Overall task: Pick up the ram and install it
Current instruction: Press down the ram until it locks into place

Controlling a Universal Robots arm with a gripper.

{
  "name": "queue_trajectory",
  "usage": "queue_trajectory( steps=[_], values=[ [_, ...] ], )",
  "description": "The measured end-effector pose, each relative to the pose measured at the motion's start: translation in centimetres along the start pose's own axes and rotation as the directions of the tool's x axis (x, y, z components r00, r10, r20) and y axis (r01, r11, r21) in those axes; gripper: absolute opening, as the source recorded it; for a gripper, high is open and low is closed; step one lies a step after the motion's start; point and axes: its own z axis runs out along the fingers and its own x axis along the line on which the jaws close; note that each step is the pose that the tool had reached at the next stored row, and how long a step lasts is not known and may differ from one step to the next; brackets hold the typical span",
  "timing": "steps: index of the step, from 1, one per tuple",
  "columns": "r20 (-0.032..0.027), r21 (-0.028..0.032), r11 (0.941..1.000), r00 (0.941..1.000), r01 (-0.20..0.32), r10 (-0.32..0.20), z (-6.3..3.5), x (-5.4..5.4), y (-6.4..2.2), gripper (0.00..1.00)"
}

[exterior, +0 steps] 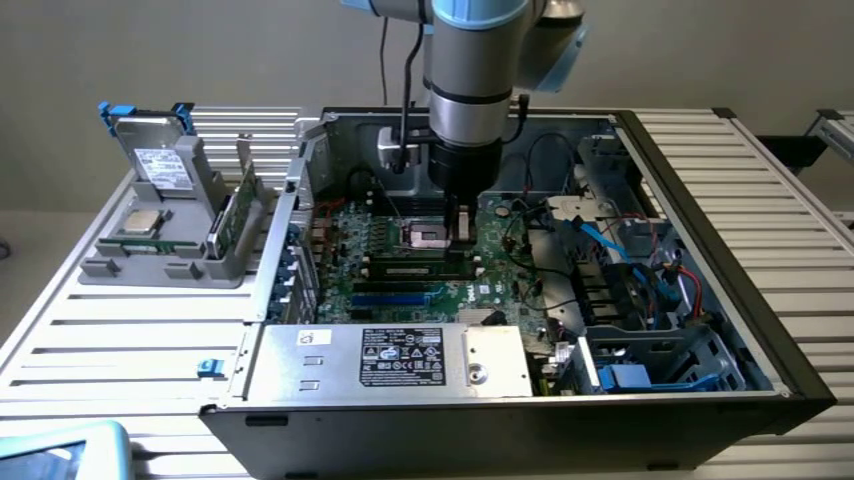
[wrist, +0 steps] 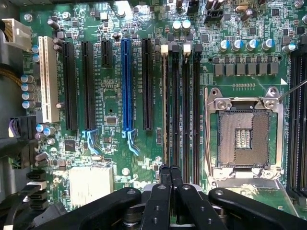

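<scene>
Gripper (wrist: 170, 175) fingers pinched shut, nothing held, tips over one end of the ram (wrist: 165, 105). Ram stands edge-up in the DIMM slot (wrist: 175, 105) row's outermost slot, the one nearest the blue slot (wrist: 126, 86); long axis runs straight out from the tips, parallel w/ the slots. Contact: can't tell

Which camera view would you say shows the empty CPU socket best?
The wrist view: the CPU socket is seen straight on, with its metal frame and contact grid plain. In the exterior view the socket sits small inside the case, partly behind the arm.
</scene>
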Motion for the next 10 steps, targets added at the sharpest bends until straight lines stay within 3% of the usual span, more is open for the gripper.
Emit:
queue_trajectory(
  steps=[10],
  values=[
    [-0.0005, 0.0071, 1.0000, 1.0000, -0.001, 0.001, 0.28, -0.01, 0.09, 0.11]
  ],
)
